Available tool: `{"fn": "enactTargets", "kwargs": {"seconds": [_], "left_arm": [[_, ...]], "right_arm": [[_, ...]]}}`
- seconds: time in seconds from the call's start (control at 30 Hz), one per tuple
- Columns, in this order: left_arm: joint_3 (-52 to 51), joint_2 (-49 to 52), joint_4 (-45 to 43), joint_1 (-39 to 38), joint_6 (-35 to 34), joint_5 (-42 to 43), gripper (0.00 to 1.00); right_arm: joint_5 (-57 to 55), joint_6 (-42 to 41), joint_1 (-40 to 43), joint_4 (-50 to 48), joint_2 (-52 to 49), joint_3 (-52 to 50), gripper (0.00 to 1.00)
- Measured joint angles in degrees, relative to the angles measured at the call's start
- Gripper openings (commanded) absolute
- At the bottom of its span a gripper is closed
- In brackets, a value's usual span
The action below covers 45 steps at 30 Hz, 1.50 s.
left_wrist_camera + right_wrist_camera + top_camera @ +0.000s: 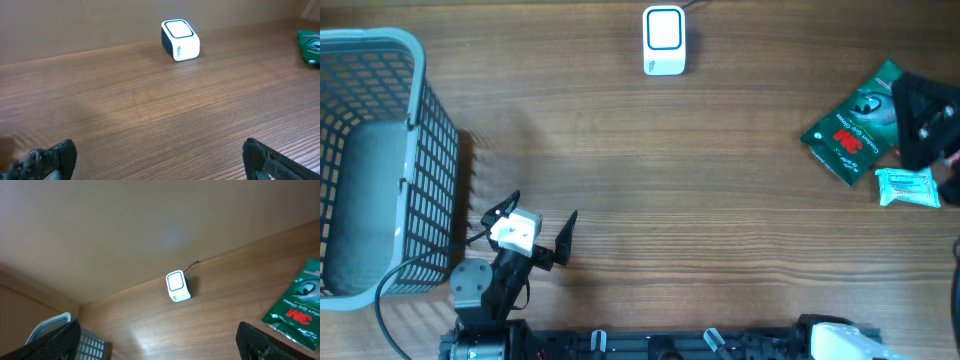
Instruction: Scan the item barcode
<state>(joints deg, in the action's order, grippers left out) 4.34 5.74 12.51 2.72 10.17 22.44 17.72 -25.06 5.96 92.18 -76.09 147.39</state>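
The white barcode scanner (664, 40) with a dark-rimmed window stands at the back middle of the table; it also shows as a scanner (180, 40) in the left wrist view and a scanner (177, 286) in the right wrist view. A green 3M packet (855, 125) lies flat at the far right, with a small pale blue packet (907, 187) just in front of it. My right gripper (923, 118) hovers over the green packet's right end, open and empty (160, 347); the green packet (297, 307) lies beside its right finger. My left gripper (544, 208) is open and empty (160, 162) at the front left.
A grey mesh basket (415, 150) stands at the left edge, close to the left arm; the basket (92, 347) shows behind the right gripper's left finger. The scanner's cable runs off the table's back. The green packet's edge (311, 47) shows far right in the left wrist view.
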Motion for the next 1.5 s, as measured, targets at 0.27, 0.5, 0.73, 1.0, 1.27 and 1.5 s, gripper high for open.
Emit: {"fn": "enactTargets", "kwargs": {"seconds": [0.27, 0.5, 0.73, 1.0, 1.27, 1.5], "left_arm": [[0.0, 0.0, 0.0, 0.0, 0.0, 0.0, 1.00], [0.0, 0.0, 0.0, 0.0, 0.0, 0.0, 1.00], [0.0, 0.0, 0.0, 0.0, 0.0, 0.0, 1.00], [0.0, 0.0, 0.0, 0.0, 0.0, 0.0, 1.00], [0.0, 0.0, 0.0, 0.0, 0.0, 0.0, 1.00], [0.0, 0.0, 0.0, 0.0, 0.0, 0.0, 1.00]], "right_arm": [[-1.7, 1.1, 0.0, -4.1, 1.4, -0.2, 1.00], [-2.4, 5.4, 0.0, -7.5, 7.4, -0.6, 1.00], [-2.4, 8.5, 0.0, -22.2, 19.1, -15.4, 1.00], [0.0, 9.0, -3.1, -51.1, 36.5, -55.7, 1.00], [0.7, 8.9, -5.7, -75.8, 51.9, -89.5, 1.00], [0.7, 8.5, -6.3, -95.4, 63.8, -115.0, 1.00]]}}
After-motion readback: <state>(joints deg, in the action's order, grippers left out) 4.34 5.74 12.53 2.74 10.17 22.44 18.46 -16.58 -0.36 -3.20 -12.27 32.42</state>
